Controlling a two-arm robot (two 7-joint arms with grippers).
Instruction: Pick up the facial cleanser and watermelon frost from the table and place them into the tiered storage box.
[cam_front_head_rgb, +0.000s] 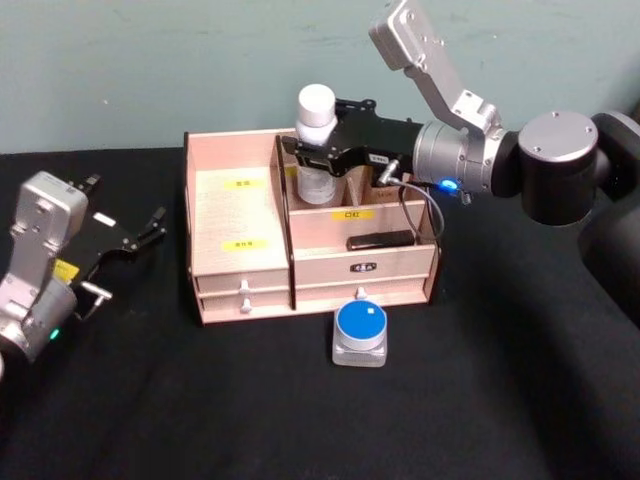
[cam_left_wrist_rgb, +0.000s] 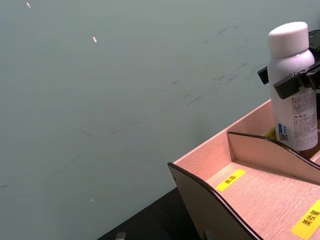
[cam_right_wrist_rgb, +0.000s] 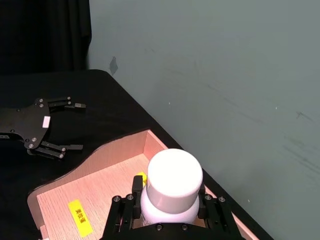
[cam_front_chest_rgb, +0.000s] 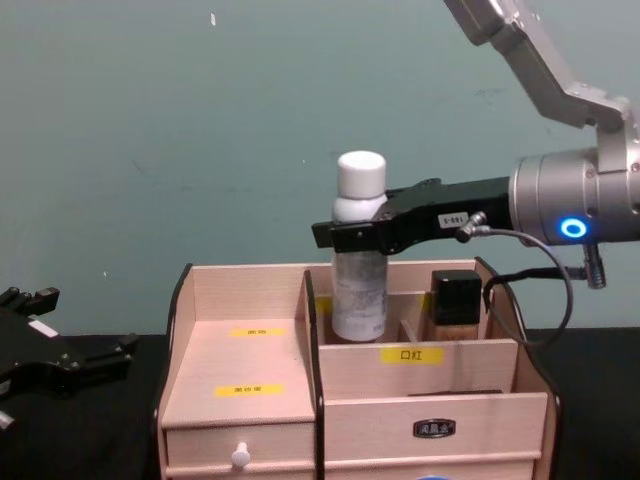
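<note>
My right gripper (cam_front_head_rgb: 318, 152) is shut on a white bottle with a white cap (cam_front_head_rgb: 316, 104), held upright. Its lower part is just above a back compartment of the tiered storage box (cam_front_head_rgb: 235, 215); its base is in view above the divider. The same bottle (cam_front_chest_rgb: 358, 290) and right gripper (cam_front_chest_rgb: 345, 235) show from the chest, and the cap (cam_right_wrist_rgb: 175, 177) from the right wrist. A clear jar with a blue lid (cam_front_head_rgb: 360, 330) stands on the table just in front of the box. I cannot read which of the two is the facial cleanser or the watermelon frost. My left gripper (cam_front_head_rgb: 135, 240) rests open, left of the box.
A dark square item (cam_front_chest_rgb: 455, 295) stands in the back right compartment, and a flat black item (cam_front_head_rgb: 380, 240) lies on the middle tier. A black cloth (cam_front_head_rgb: 150, 400) covers the table, with a teal wall close behind the box.
</note>
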